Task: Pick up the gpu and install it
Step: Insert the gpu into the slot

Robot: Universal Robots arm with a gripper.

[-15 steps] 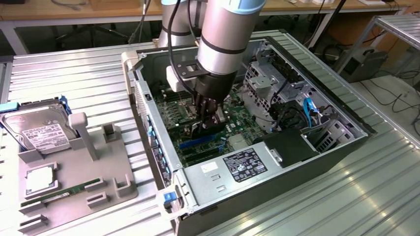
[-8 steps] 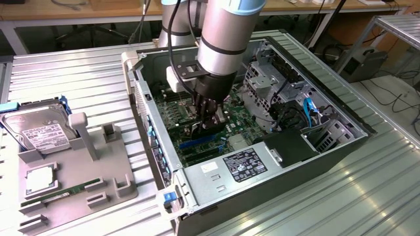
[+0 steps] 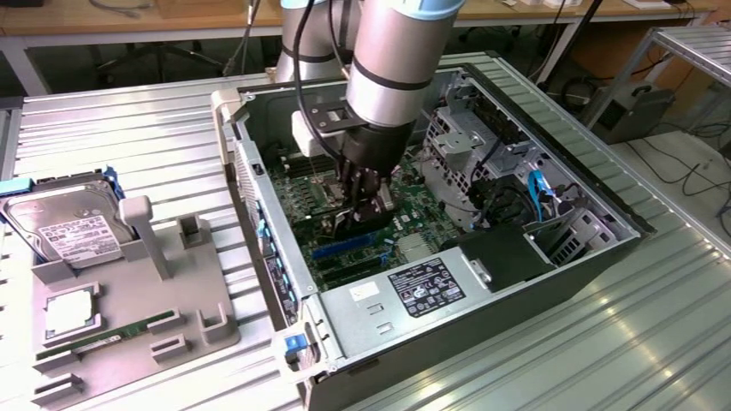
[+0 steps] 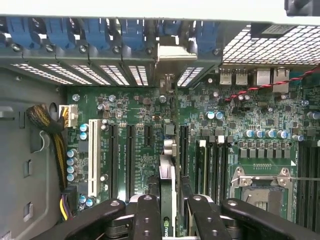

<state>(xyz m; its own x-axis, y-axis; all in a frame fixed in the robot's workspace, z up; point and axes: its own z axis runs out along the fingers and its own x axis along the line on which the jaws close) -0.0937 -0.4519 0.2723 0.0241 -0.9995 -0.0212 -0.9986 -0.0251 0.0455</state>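
My gripper (image 3: 361,204) reaches down into the open computer case (image 3: 594,257), over the green motherboard (image 3: 395,227). It is shut on the gpu (image 3: 341,224), a slim black card that hangs on edge just above the board. In the wrist view the gpu (image 4: 168,167) runs edge-on between my two black fingers (image 4: 146,217). Its silver bracket (image 4: 172,56) sits against the case's rear slot openings. The card lines up between the black expansion slots (image 4: 131,155); whether it is seated in one I cannot tell.
A grey holder tray (image 3: 194,308) at the exterior view's left carries a silver hard drive (image 3: 63,224), a processor (image 3: 71,312) and a green RAM stick (image 3: 109,336). Inside the case are the power supply (image 3: 425,287), the drive cage (image 3: 463,141), a yellow-black cable bundle (image 4: 50,131) and the processor socket (image 4: 262,186).
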